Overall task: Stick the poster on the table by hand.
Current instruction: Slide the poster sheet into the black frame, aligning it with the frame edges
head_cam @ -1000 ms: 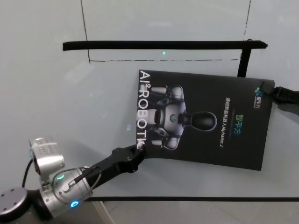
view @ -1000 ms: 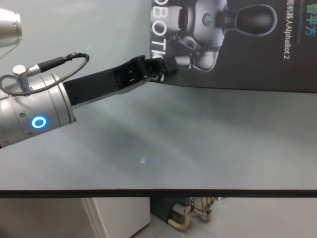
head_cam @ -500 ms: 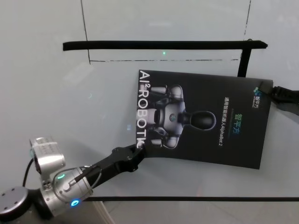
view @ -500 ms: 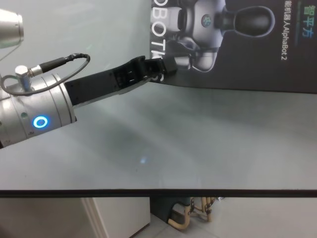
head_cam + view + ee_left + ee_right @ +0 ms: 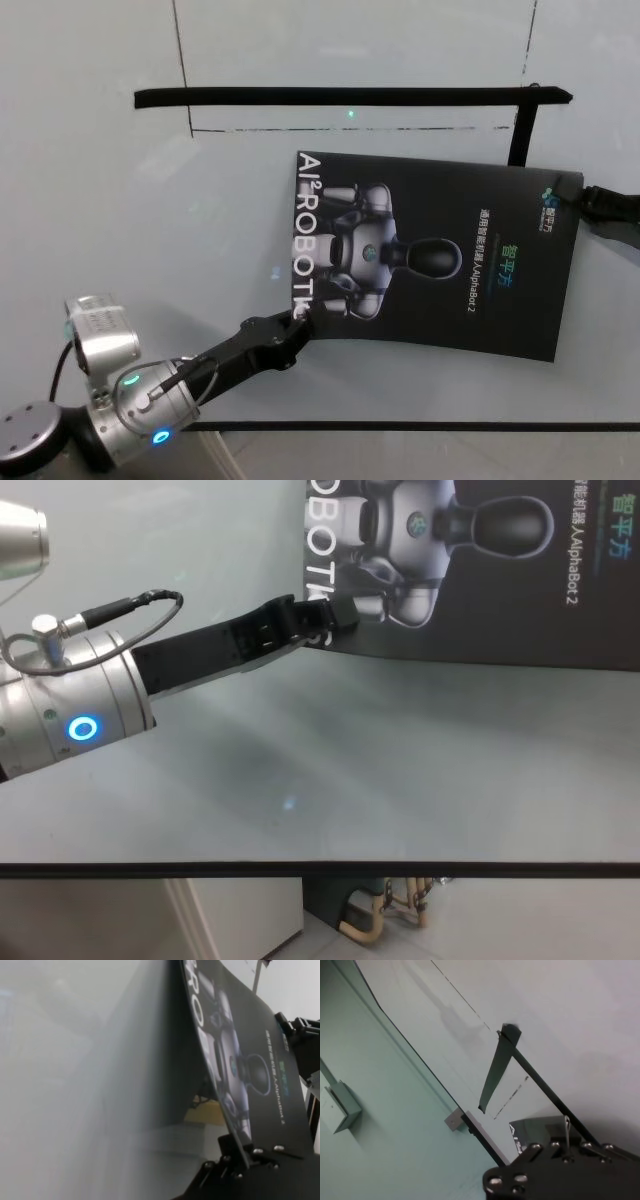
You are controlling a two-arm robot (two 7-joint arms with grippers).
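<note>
The poster [image 5: 440,255], a dark sheet with a silver robot and white letters, is spread over the middle of the pale table [image 5: 130,220]. My left gripper [image 5: 297,322] is shut on its near left corner, also seen in the chest view [image 5: 335,615]. In the left wrist view the poster [image 5: 240,1060] rises edge-on from the gripper [image 5: 245,1157], lifted a little off the glossy table with its reflection beneath. My right gripper [image 5: 590,205] is shut on the far right corner. The right wrist view shows only a small piece of the poster [image 5: 540,1130].
A long black tape strip [image 5: 350,97] lies across the table behind the poster. A shorter strip [image 5: 522,130] runs down from its right end to the poster's far edge. The table's dark front edge [image 5: 400,427] is nearer to me than my left gripper.
The poster's right side and my right gripper have shifted slightly to the left. My left gripper has barely moved.
</note>
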